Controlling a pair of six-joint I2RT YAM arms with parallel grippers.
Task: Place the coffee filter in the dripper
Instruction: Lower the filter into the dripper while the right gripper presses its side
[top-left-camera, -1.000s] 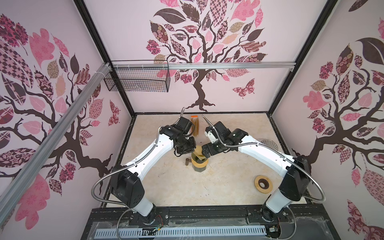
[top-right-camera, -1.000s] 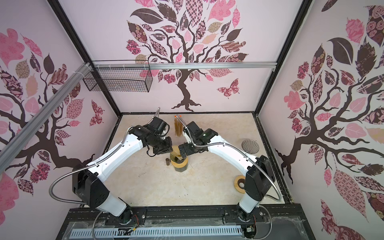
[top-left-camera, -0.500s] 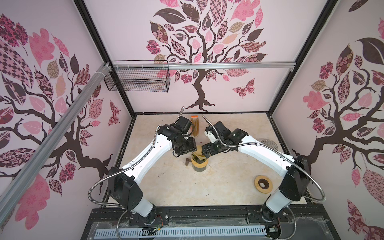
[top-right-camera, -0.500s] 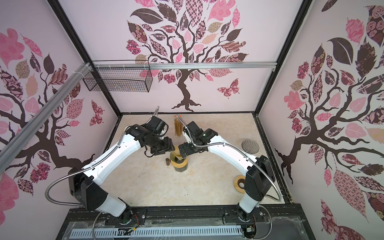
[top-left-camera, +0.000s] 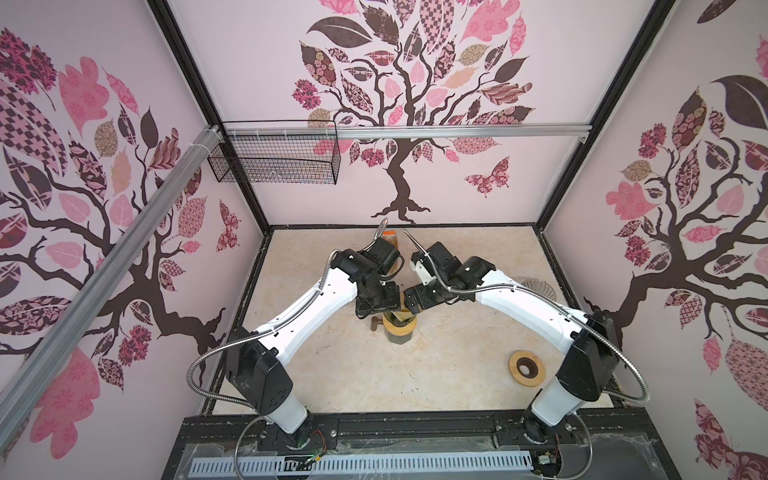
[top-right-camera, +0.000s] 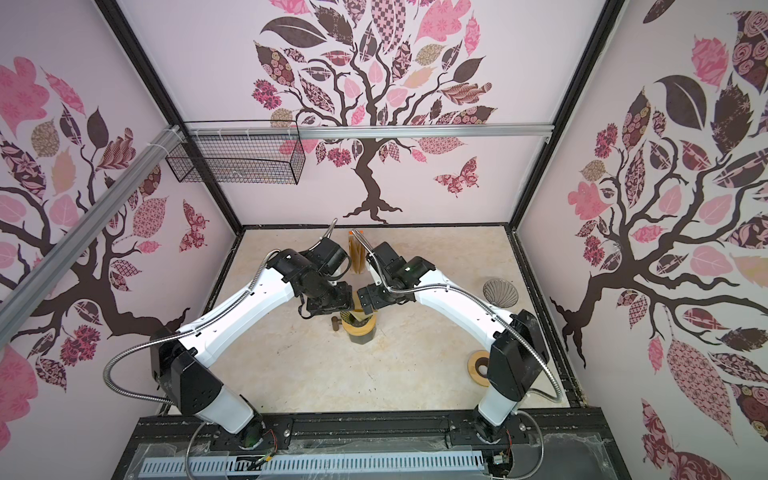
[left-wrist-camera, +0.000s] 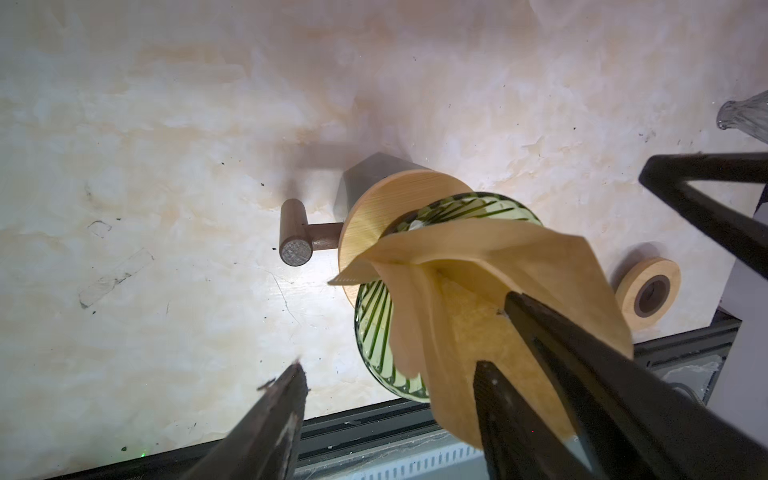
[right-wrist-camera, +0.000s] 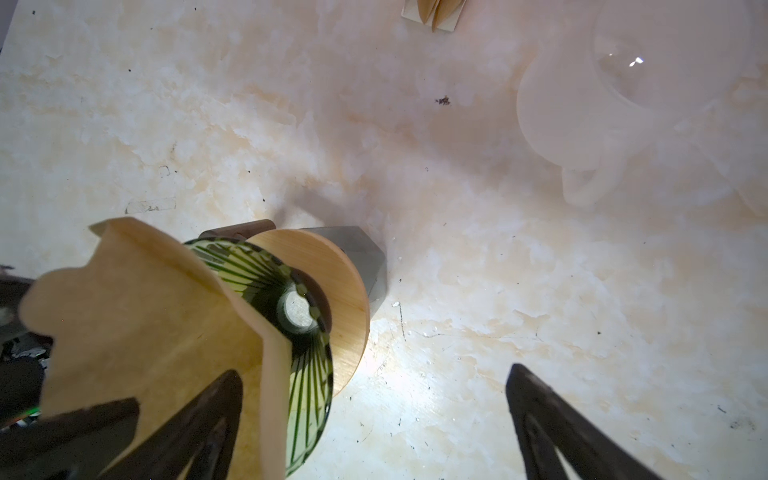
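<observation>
Sitting in dripper (left-wrist-camera: 374, 320), coffee filter (left-wrist-camera: 478, 266) — left fingers (left-wrist-camera: 274, 424), right fingers (right-wrist-camera: 552, 424) spread apart, empty.

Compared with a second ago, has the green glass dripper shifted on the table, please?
No; in a top view the green glass dripper keeps its place left of the wooden ring.
</observation>
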